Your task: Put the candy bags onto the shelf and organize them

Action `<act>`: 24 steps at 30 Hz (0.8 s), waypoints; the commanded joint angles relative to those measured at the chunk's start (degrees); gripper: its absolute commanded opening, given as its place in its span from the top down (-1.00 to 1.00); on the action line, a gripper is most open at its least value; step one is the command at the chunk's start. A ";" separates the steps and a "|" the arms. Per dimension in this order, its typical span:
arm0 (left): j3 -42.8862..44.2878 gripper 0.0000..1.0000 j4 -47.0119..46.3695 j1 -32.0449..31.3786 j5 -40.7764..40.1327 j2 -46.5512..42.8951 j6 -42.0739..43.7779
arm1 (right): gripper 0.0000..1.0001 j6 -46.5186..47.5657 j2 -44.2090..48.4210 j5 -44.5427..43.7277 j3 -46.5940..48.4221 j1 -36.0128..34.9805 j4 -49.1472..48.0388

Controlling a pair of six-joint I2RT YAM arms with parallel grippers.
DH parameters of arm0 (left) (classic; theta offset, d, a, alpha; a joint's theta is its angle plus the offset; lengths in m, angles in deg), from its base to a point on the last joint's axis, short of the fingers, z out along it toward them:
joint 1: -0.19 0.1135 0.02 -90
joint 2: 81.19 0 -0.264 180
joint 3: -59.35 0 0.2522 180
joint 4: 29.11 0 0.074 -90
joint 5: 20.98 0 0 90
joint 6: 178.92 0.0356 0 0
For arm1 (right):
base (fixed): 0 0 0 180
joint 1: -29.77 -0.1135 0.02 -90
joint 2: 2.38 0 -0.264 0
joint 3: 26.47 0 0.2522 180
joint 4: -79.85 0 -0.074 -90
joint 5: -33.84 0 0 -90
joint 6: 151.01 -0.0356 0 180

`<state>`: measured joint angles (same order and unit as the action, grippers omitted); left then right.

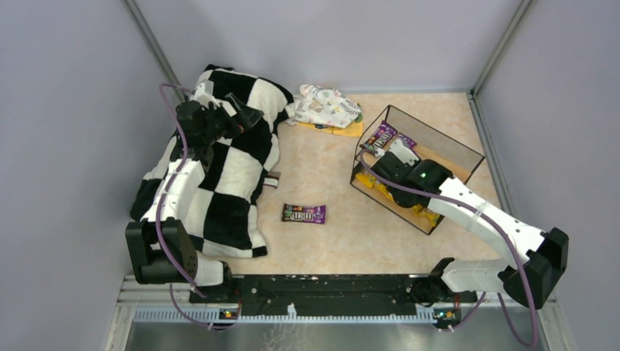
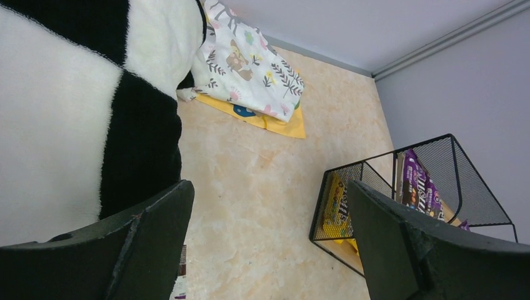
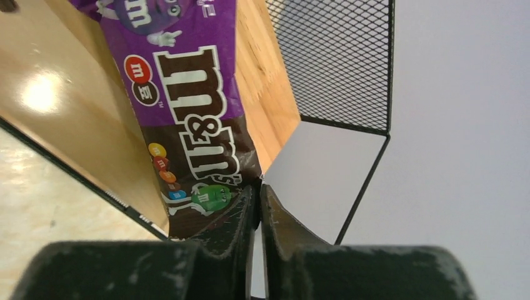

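The right gripper (image 3: 259, 187) is found with fingers pressed together at the corner of a glossy purple-brown candy packet (image 3: 194, 125) on the black-wire wooden shelf (image 3: 337, 62). A grip on it cannot be confirmed. The left gripper (image 2: 269, 187) is held spread wide apart.

The left arm (image 1: 172, 186) and right arm (image 1: 479, 212) have white links, black joints, purple cables (image 1: 161, 91), scuffed black jaws.

Glossy candy bag (image 3: 194, 119), wood-and-wire-mesh shelf (image 3: 269, 81), plush cloth blanket (image 2: 56, 125)

b&w checkered blanket (image 1: 227, 175) left, floral cloth bundle (image 1: 327, 106) atop orange sheet (image 1: 349, 131).
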<state>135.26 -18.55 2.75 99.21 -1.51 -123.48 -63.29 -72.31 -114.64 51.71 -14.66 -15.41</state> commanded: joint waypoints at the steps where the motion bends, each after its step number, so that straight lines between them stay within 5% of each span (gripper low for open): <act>1: 2.00 -0.96 -1.90 -0.36 0.57 -0.14 0.02 | 0.68 -3.68 2.98 5.74 5.66 0.46 0.53; 10: 1.96 -0.96 -1.90 -0.56 0.52 -0.21 0.02 | -0.10 -7.36 3.98 2.57 10.52 0.39 3.56; 13: 2.01 -0.97 -1.87 -0.76 0.48 -0.09 0.11 | -0.57 -5.66 7.67 12.92 10.79 1.65 -5.36; 15: 2.01 -0.96 -1.81 -0.85 0.45 -0.14 0.21 | -0.68 -3.26 11.20 25.58 9.15 7.08 -13.21; 24: 2.10 -0.97 -1.48 -1.49 -0.11 0.02 0.72 | -0.76 -5.82 9.67 60.43 6.06 31.13 -24.72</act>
<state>135.26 -18.55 1.64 99.17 -1.51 -123.46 -67.36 -60.03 -71.91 59.43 10.96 -33.42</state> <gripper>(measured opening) 0.984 0.898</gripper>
